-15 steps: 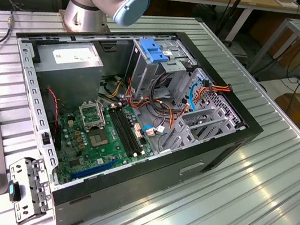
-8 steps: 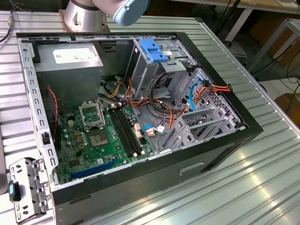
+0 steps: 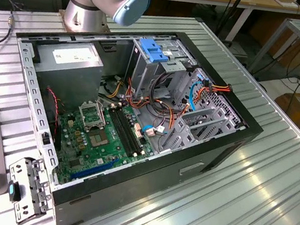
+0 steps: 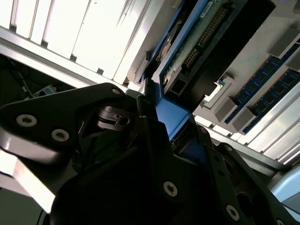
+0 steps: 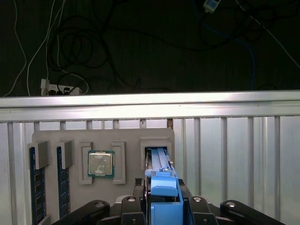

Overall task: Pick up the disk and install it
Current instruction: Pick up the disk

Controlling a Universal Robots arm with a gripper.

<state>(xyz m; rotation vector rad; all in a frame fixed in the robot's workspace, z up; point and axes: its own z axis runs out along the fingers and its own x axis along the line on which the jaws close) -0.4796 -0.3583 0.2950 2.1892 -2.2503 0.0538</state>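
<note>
Exterior view: even, bright overhead light; glare streaks on ribbed surface (image 3: 259, 181) toward its edge on exterior view's right. Second wrist view: my jaws dark, backlit; surface slats blown out white. First wrist view: hard bright band along surface's edge, blackness beyond; disk (image 5: 164, 192) between my jaws softly lit.

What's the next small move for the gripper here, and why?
Likely a short straight move back, clear of the disk: the gripper is letting go of it, its far end sits in the grey tray, and the CPU lies close beside.
</note>
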